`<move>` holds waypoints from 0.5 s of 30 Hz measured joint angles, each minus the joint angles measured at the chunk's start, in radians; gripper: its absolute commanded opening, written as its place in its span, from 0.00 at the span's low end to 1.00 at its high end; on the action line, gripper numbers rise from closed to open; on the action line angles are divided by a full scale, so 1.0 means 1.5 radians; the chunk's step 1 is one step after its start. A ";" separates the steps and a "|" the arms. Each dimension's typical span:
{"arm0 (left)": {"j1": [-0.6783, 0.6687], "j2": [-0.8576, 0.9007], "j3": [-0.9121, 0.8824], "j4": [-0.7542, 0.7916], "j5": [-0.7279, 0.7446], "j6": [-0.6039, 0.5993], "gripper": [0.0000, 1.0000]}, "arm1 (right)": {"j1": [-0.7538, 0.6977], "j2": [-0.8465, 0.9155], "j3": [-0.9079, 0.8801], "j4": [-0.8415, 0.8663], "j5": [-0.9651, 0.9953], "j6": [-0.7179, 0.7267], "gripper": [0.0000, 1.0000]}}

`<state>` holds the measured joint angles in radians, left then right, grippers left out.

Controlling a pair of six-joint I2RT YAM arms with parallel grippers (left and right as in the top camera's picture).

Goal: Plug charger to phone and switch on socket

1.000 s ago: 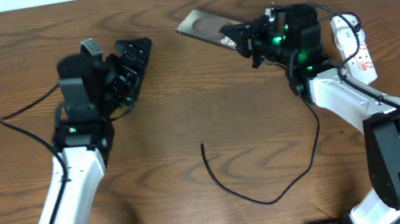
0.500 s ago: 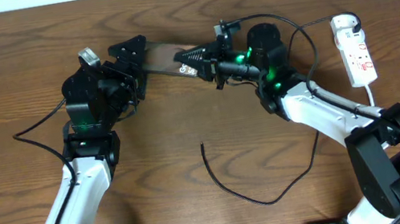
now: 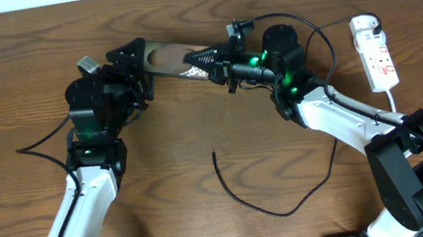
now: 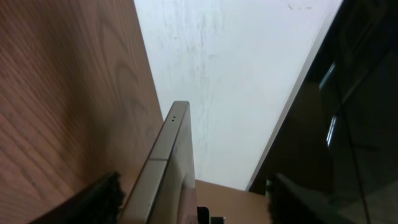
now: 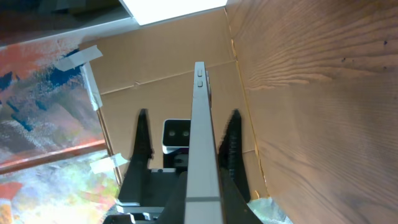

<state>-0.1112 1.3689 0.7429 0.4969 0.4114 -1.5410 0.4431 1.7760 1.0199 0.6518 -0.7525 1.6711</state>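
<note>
Overhead, right end effector [image 3: 204,62] clamping phone [image 3: 169,57], left end effector [image 3: 141,66] wide around its other end.

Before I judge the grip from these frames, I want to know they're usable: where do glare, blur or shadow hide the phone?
Overhead: sharp, evenly lit; the glossy bronze-brown flat phone reads clearly. Left wrist: white background pale but its marks still visible, the right side near black, the left gripper's black fingers blurred; only the phone's pale edge legible. Right wrist: phone edge crisp, right gripper's fingers dark silhouettes.
</note>
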 measured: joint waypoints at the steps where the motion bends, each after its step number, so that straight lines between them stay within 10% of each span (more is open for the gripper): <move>1: 0.000 0.000 0.000 0.000 0.000 -0.002 0.62 | 0.000 0.000 0.000 0.000 0.000 0.000 0.01; 15: 0.000 0.000 0.000 -0.001 -0.004 0.004 0.61 | 0.019 0.000 0.000 -0.001 -0.002 0.030 0.01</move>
<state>-0.1112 1.3689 0.7425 0.4957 0.4049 -1.5356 0.4717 1.7760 1.0199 0.6506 -0.7547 1.7161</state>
